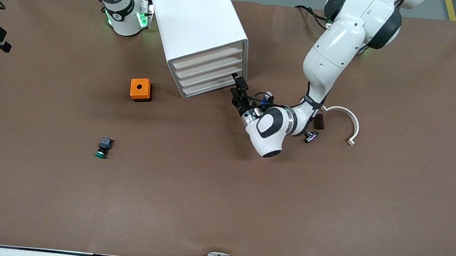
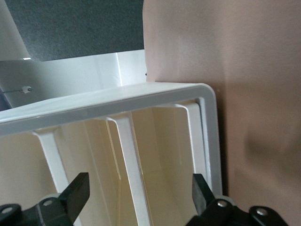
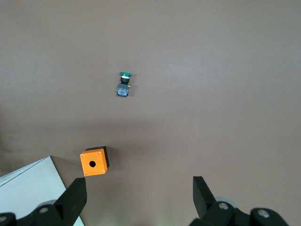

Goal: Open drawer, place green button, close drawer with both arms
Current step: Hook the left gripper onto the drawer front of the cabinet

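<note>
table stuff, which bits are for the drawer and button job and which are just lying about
For the job:
- white plastic four-drawer cabinet, third drawer from the top, shut
- small green-capped push button
- left gripper, at the drawers
- right gripper, waiting high over the table

Lying about:
- orange box with a hole
- white curved bracket
- small metallic part

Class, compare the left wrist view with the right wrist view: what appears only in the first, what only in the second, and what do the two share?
Only the left wrist view shows the cabinet's drawer fronts up close, with the open left claw at them. Only the right wrist view shows the button lying on the table, the orange box and the open right claw high above them. Both share the brown table and a part of the white cabinet.
</note>
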### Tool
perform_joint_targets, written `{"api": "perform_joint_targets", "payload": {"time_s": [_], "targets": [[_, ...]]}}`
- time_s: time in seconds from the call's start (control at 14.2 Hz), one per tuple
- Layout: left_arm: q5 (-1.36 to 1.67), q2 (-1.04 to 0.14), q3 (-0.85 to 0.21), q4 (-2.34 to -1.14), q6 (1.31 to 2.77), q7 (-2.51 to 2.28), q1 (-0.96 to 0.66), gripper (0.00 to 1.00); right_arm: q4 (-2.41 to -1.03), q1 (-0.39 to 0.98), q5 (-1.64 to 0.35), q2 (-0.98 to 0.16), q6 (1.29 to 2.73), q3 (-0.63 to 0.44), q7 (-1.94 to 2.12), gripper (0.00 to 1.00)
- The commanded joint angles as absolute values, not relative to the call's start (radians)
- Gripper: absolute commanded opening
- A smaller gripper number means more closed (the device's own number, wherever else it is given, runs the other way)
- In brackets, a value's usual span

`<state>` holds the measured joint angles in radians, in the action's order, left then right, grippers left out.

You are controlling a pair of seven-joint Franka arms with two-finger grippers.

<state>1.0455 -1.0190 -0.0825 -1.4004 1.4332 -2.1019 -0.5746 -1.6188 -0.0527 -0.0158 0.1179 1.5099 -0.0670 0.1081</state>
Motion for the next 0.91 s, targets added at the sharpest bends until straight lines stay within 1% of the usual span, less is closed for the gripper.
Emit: {"api": "perform_joint_targets", "payload": {"time_s": [0.0,0.14,0.28,0.42,0.56,0.7,0.84], "targets": [[1.066,-1.032,-0.078,-1.379,1.402,-2.125,-0.595,0.81,-1.598,-0.058,-0.003,0.107,1.499,-0.064,0.117,1.00],[1.065,-1.032,-0.080,-1.379,1.401,-2.125,-0.603,0.72,-1.598,-0.058,-0.003,0.107,1.499,-0.064,0.117,1.00],[1.065,-1.032,-0.078,-1.379,1.401,-2.125,-0.615,0.61,-1.598,-0.061,-0.003,0.107,1.499,-0.064,0.117,1.00],[1.066,-1.040,-0.083,-1.379,1.399,-2.125,-0.624,0.54,-1.598,-0.064,-0.002,0.107,1.499,-0.066,0.117,1.00],[1.080,-1.051,-0.089,-1.379,1.391,-2.123,-0.626,0.49,-1.598,-0.064,-0.003,0.106,1.499,-0.067,0.112,1.00],[1.077,-1.052,-0.101,-1.379,1.378,-2.125,-0.635,0.47,-1.598,-0.064,-0.003,0.106,1.497,-0.067,0.117,1.00],[1.078,-1.052,-0.109,-1.379,1.359,-2.125,-0.640,0.34,-1.600,-0.066,-0.003,0.106,1.496,-0.067,0.109,1.00]]}}
